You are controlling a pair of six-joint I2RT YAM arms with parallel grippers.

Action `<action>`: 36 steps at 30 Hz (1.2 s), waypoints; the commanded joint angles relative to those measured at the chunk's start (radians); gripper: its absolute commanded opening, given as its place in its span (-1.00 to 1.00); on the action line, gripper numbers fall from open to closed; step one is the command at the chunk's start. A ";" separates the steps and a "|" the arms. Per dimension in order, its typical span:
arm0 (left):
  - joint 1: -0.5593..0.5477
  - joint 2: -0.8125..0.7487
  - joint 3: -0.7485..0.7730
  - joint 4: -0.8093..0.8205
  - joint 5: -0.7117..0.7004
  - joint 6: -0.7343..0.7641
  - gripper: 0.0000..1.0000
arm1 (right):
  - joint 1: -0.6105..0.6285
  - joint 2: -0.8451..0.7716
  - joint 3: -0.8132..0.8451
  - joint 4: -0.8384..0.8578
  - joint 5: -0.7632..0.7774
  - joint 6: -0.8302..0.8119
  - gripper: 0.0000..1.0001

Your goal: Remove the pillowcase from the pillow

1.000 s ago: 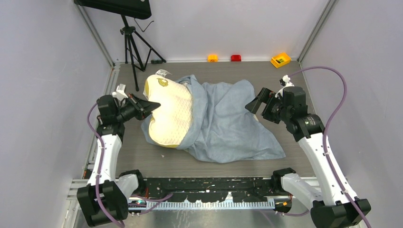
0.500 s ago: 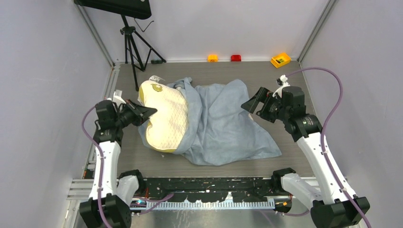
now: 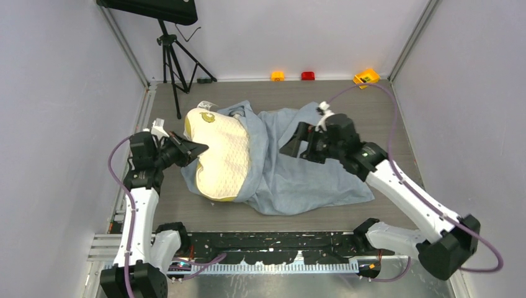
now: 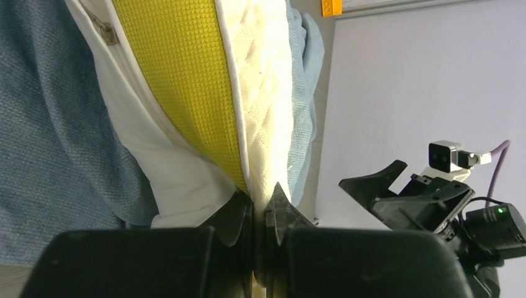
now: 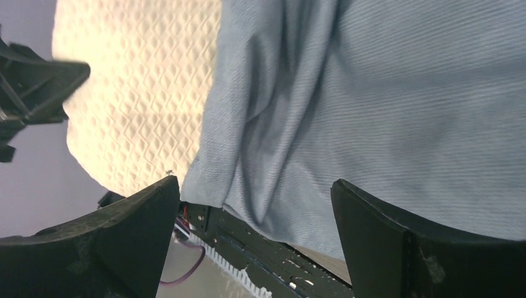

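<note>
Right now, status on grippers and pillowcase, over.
Left gripper shut on the pillow edge. Right gripper open, above the pillowcase. About half the pillow exposed. No obstruction seen.

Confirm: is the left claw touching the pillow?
Touching. The left wrist view shows the left claw pinched shut on the pillow at its edge seam, with no gap.

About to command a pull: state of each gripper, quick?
Left gripper: jaws shut on the pillow edge seam.
Right gripper: jaws open, empty, over the pillowcase.
</note>
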 commanded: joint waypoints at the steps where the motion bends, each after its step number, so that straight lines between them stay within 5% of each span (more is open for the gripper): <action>1: -0.043 -0.011 0.057 -0.015 -0.056 0.041 -1.00 | 0.182 0.114 0.075 0.115 0.151 0.079 0.92; 12: -0.096 -0.007 0.131 -0.052 -0.087 0.081 -1.00 | 0.404 0.417 0.219 0.118 0.278 0.106 0.86; 17: -0.096 -0.006 0.186 -0.076 -0.103 0.093 -1.00 | 0.413 0.469 0.212 0.114 0.285 0.122 0.24; 21: -0.095 0.001 0.261 -0.131 -0.155 0.136 -1.00 | 0.409 0.422 0.159 0.101 0.355 0.129 -0.61; 25: -0.095 0.018 0.352 -0.170 -0.208 0.167 -1.00 | 0.367 0.339 0.092 0.045 0.445 0.123 -0.94; 36: -0.094 0.088 0.542 -0.233 -0.372 0.198 -1.00 | 0.008 0.006 -0.059 -0.139 0.593 0.030 -1.00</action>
